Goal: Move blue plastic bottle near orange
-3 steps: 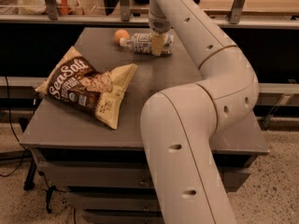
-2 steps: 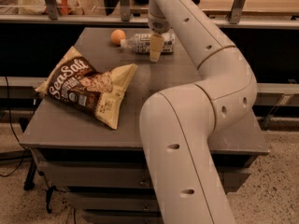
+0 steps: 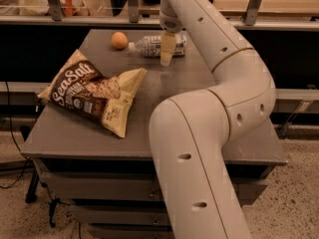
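Note:
The blue plastic bottle (image 3: 152,45) lies on its side at the back of the grey table (image 3: 199,78). Its white cap points left toward the orange (image 3: 119,40). The orange rests a short gap to the left of the cap. My gripper (image 3: 168,54) hangs down from the arm, over the label end of the bottle, and covers part of it. The gripper's tip is close to the table top, just in front of the bottle.
A brown and tan Sea Salt chip bag (image 3: 94,94) lies on the left half of the table. My large pale arm (image 3: 214,113) arches over the right half. A counter edge with metal posts (image 3: 132,4) runs behind the table.
The orange has shifted a little to the left. The orange is now slightly farther from the gripper. The chip bag has not moved.

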{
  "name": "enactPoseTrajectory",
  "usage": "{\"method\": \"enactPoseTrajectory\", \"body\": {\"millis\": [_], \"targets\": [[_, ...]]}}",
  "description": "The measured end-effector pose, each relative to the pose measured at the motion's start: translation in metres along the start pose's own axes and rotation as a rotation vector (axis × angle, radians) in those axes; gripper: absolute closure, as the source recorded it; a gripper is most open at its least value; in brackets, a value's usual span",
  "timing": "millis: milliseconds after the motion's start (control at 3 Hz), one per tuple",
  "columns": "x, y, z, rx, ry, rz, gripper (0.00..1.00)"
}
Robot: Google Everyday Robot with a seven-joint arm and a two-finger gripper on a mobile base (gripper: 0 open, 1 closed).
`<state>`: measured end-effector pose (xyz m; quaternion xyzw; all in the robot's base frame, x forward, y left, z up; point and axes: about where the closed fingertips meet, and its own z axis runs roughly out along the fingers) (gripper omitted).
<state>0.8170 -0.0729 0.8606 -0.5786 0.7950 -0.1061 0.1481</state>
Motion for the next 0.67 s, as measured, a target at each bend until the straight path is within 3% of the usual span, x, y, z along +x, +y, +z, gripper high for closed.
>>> {"method": "enactPoseTrajectory", "body": {"millis": [667], "targets": [[0.0055,-0.0075,-0.0199,0.022,-0.035,-0.003,0.00]]}}
